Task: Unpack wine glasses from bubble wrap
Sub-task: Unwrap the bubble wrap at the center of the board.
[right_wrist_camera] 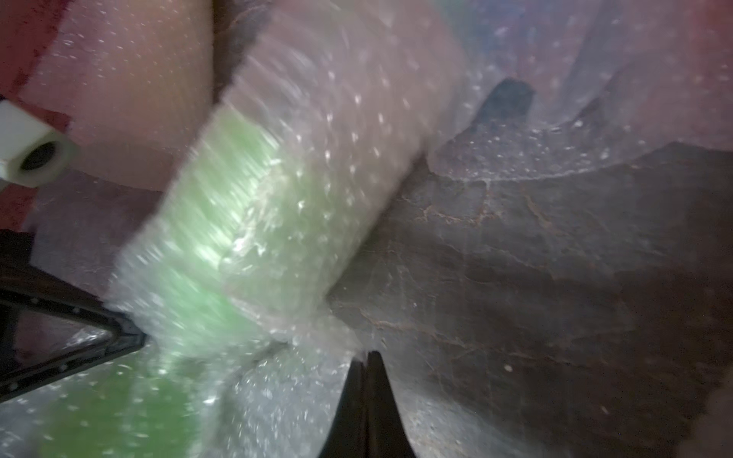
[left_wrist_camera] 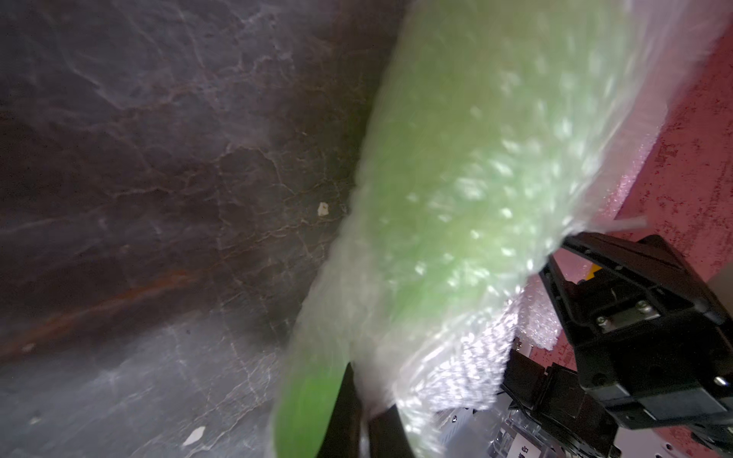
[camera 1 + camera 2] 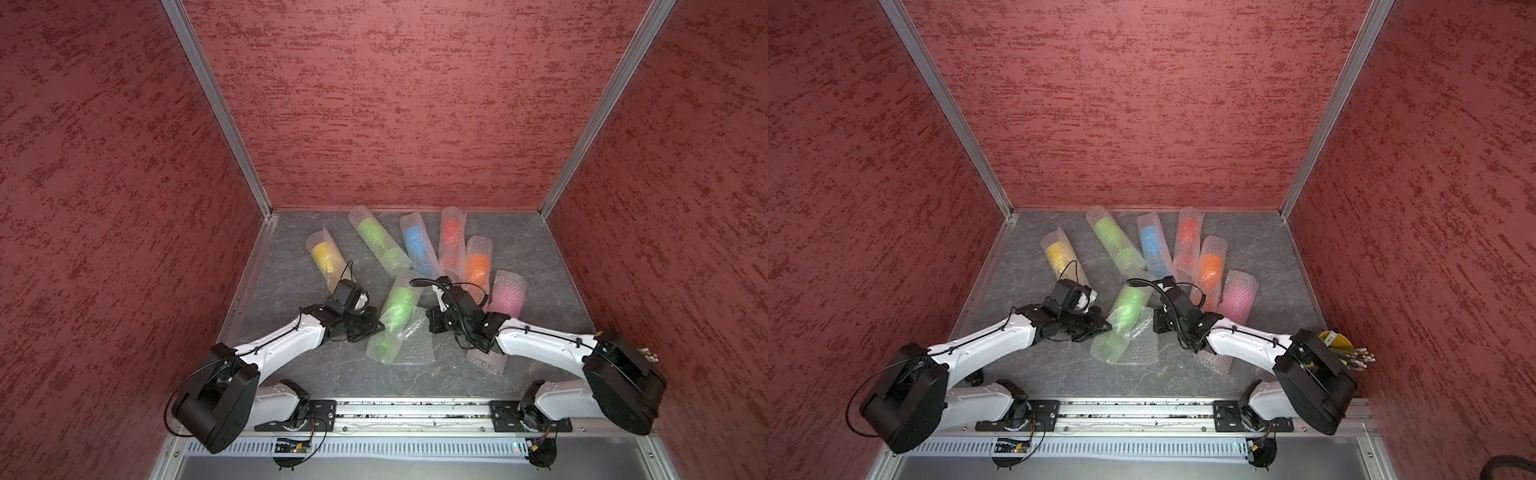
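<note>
Your table (image 3: 291,365) is dark grey and veined like stone. Three mottled red walls (image 3: 374,104) close it in, with aluminium posts (image 3: 216,104) at the back corners and a rail (image 3: 415,409) along the near edge.

Count seven glasses, each lying inside its own roll of wrap: yellow (image 3: 323,255), far green (image 3: 370,232), blue (image 3: 415,243), red (image 3: 451,232), orange (image 3: 477,266), pink (image 3: 508,297) and near green (image 3: 397,309). The near end of the pink roll's wrap shows under your right arm. One yellow bucket (image 3: 1335,340) of pencils (image 3: 1360,359) sits behind the right elbow.

The near green lies between your grippers, and its wrap (image 3: 415,351) is loose at the near end. The left gripper (image 3: 377,326) has its jaws together, tips against the roll's side. The right gripper (image 3: 429,320) has its jaws together at the loose edge. You cannot tell whether either pinches film. The other six lie beyond both grippers.
</note>
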Available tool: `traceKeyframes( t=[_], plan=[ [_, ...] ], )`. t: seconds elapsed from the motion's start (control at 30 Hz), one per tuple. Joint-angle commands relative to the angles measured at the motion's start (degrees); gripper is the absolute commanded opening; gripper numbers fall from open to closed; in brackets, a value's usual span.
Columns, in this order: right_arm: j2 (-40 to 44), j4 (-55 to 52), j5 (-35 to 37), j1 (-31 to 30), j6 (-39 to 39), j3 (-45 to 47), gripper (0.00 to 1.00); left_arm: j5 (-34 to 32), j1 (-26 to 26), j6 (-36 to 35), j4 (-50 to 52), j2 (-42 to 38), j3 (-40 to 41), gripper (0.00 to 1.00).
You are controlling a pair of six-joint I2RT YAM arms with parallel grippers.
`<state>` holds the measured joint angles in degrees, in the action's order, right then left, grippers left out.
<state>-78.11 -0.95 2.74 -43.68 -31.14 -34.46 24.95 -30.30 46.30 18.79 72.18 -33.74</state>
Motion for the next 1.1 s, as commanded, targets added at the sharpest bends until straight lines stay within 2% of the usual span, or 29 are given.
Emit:
traceKeyframes(
  t=[0.0,0.2,0.37,0.4,0.57,0.63,0.67,0.9,1.0,1.07],
  plan=[
    [-0.1,-2.0,7.6,0.8,-2.4,1.8,0.0,-3.1,1.4,1.3,3.9,-0.3,1.3,0.0],
    [-0.8,-0.7,7.1,0.9,-3.2,2.3,0.0,-3.8,1.6,0.6,4.5,-0.7,1.8,0.0],
    [-0.3,-1.7,5.9,0.9,-2.0,1.2,0.0,-2.0,0.7,-2.3,5.8,-0.5,0.8,0.0],
    [0.2,-2.8,6.1,0.9,-1.6,0.6,0.0,-2.0,0.2,-3.1,6.7,-0.3,0.1,0.02],
    [2.6,-9.7,6.0,2.0,0.3,-2.2,0.0,-1.1,-1.0,-3.8,9.7,-1.8,-0.8,0.41],
    [3.1,-12.1,5.2,2.3,0.4,-2.9,0.0,-1.2,-1.3,-3.8,11.3,-3.3,-1.2,0.53],
    [3.4,-13.4,5.1,2.5,0.2,-3.1,0.0,-1.5,-1.5,-3.8,12.6,-3.9,-1.8,0.57],
    [7.8,-17.9,3.1,2.6,-3.4,-2.6,0.0,-6.3,-1.5,-6.2,22.0,-8.7,-8.5,0.6],
    [10.2,-15.4,-2.6,2.6,-5.3,-1.1,0.0,-7.2,-1.8,-7.6,23.2,-7.7,-12.6,0.62],
    [10.9,-11.6,-9.4,2.6,-5.3,-0.3,0.0,-6.8,-3.5,-8.4,22.6,-4.8,-15.9,0.62]
  ],
)
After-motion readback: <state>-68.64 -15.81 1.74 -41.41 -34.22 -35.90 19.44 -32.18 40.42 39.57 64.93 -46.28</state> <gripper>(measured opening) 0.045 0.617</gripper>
